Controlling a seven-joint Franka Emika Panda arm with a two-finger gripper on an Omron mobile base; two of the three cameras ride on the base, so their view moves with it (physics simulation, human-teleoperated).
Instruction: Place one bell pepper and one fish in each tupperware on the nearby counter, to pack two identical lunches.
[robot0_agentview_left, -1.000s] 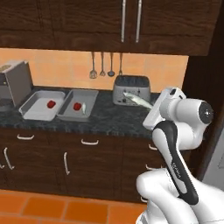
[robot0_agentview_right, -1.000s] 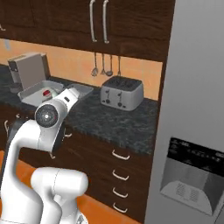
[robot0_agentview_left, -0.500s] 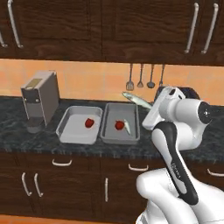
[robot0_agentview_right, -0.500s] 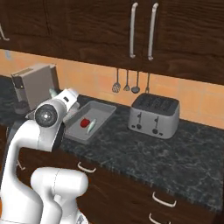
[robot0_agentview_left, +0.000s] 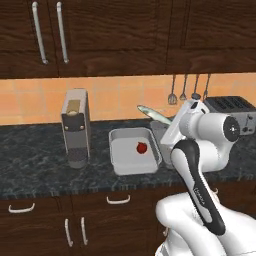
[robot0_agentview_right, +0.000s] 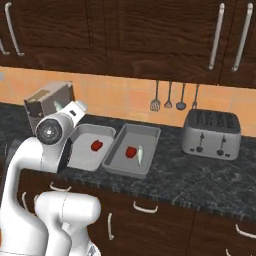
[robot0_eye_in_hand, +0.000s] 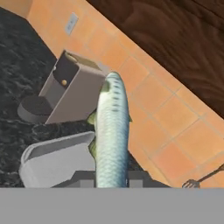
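My gripper (robot0_eye_in_hand: 111, 178) is shut on a pale silvery fish (robot0_eye_in_hand: 111, 135), which sticks out ahead of the fingers. In the left base view the held fish (robot0_agentview_left: 151, 113) hangs above the back edge of the left tupperware (robot0_agentview_left: 120, 160), which holds one red bell pepper (robot0_agentview_left: 142, 147). The right base view shows both tubs on the dark counter (robot0_agentview_right: 190, 175). The left tupperware (robot0_agentview_right: 82, 160) holds a bell pepper (robot0_agentview_right: 96, 145). The right tupperware (robot0_agentview_right: 150, 135) holds a bell pepper (robot0_agentview_right: 131, 151) and a second fish (robot0_agentview_right: 141, 155).
A tall grey coffee machine (robot0_agentview_left: 75, 127) stands left of the tubs, also ahead of the hand as the coffee machine (robot0_eye_in_hand: 70, 87). A silver toaster (robot0_agentview_right: 210, 132) sits to the right. Utensils (robot0_agentview_right: 170, 97) hang on the orange tiled wall. Dark cabinets run above.
The base has driven left along the counter, so the whole scene has shifted right in the views. The fish has stayed in the shut gripper throughout.
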